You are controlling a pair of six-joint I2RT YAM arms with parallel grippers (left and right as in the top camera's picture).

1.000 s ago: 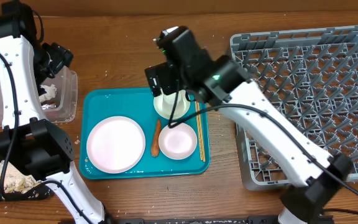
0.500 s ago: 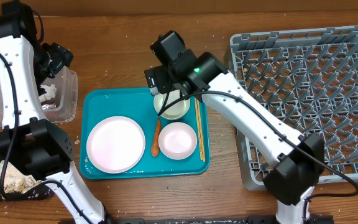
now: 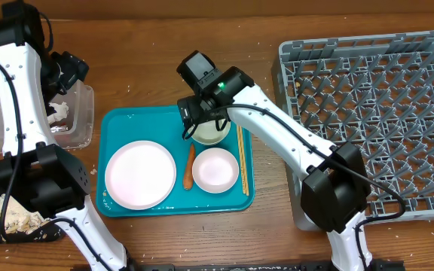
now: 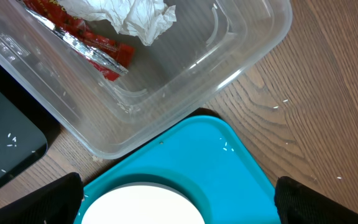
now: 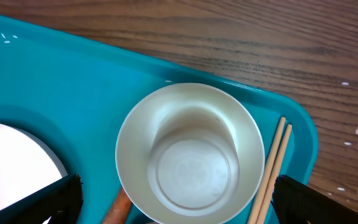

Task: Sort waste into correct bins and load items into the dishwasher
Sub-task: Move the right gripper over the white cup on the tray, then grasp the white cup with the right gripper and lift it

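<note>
1. Wood-grain table carries a teal tray. A grey dish rack stands to one side of the tray and a clear plastic bin to the other.
2. The right gripper hangs over the tray's far end with its jaws spread wide. Its fingers show only at the lower corners of the wrist view, well apart, and they grasp nothing.
3. Straight beneath it stands the pale cup, upright and mouth up, on the tray floor. It lies between the two fingers, and neither finger touches it in the wrist view.
4. A pair of chopsticks lies just beside the cup along the tray's edge nearest the rack.
5. An orange-brown stick-shaped piece lies between the white plate and the small bowl.
6. The left gripper is likewise released. Its fingertips sit far apart at the frame's bottom corners, with nothing between them.
7. It hovers above the gap where the bin meets the tray corner.
8. Inside the bin lie a red wrapper and a crumpled white tissue.
9. A black tray with scattered rice grains sits against the bin.
</note>
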